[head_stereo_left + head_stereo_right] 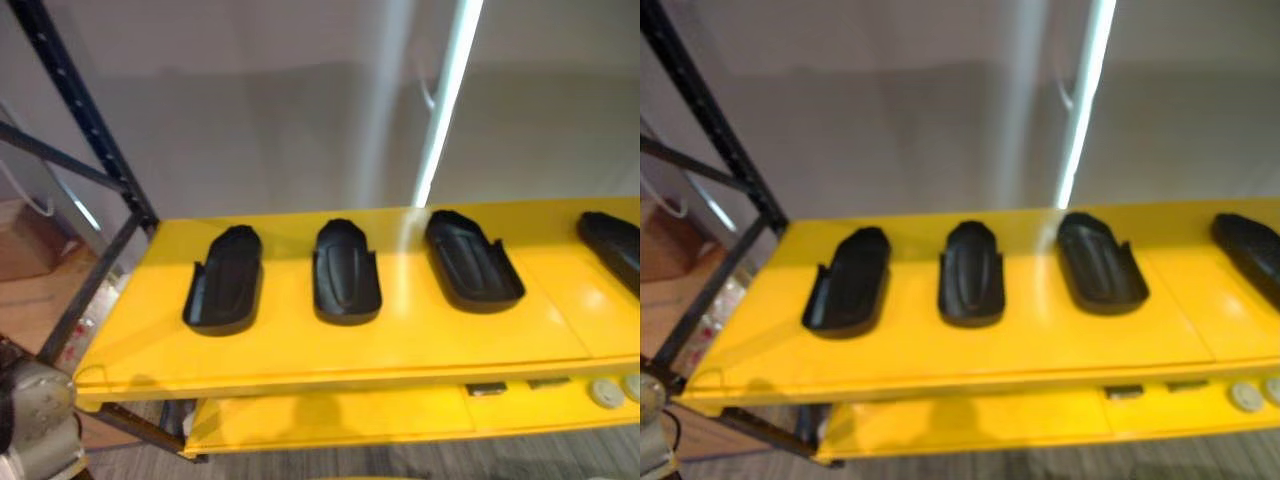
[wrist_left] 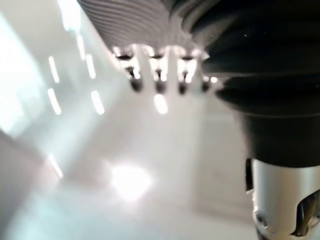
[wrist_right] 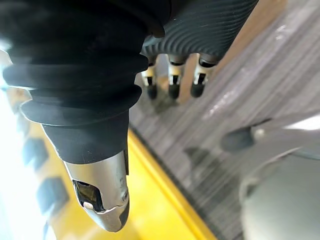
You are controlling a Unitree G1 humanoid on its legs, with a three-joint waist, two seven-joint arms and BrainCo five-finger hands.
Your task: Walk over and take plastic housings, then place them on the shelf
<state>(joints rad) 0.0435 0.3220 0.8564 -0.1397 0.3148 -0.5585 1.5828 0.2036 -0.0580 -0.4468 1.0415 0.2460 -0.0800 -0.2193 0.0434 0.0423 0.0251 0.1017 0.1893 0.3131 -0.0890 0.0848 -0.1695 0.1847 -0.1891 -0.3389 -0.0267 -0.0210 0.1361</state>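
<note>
Four black housings lie in a row on the yellow shelf (image 1: 400, 345): one at the left (image 1: 225, 280), a second (image 1: 345, 272), a third (image 1: 471, 260) and a fourth (image 1: 612, 245) cut off by the right edge. We hold nothing. Our left hand (image 2: 160, 75) is raised, fingers loose and fairly straight, with a pale background past them. Our right hand (image 3: 172, 80) hangs relaxed over grey carpet, the yellow shelf edge beside it.

This fits two stages: housings already set down on the shelf, or housings waiting here to be taken. The frames do not settle which, so we name no move. Whichever comes, we should keep level with the shelf front, handle each housing by its long sides, and keep the even gaps.

A lower yellow board (image 1: 330, 415) carries small pale round things (image 1: 605, 392) we cannot identify. The dark frame post (image 1: 85, 120) stands at the shelf's left end.
</note>
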